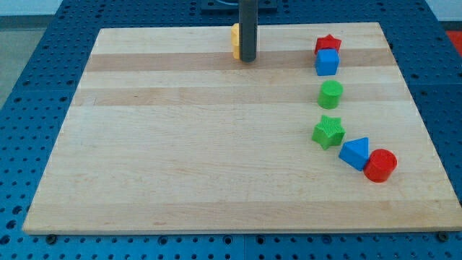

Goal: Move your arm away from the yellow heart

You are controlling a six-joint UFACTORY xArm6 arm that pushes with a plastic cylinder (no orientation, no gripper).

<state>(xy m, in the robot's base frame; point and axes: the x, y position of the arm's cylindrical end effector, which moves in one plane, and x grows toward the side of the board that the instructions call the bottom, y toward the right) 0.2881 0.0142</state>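
The yellow block [234, 41] sits near the board's top edge, a little right of centre; the rod hides most of it, so its heart shape cannot be made out. My tip [247, 59] rests on the board just to the right of the yellow block's lower part, touching or almost touching it. The dark rod rises straight up out of the view's top.
A column of blocks stands on the view's right: a red star [328, 43], a blue cube [327, 63], a green cylinder [331, 94], a green star [328, 131], a blue triangle [355, 153] and a red cylinder [380, 165]. The wooden board [180, 144] lies on a blue perforated table.
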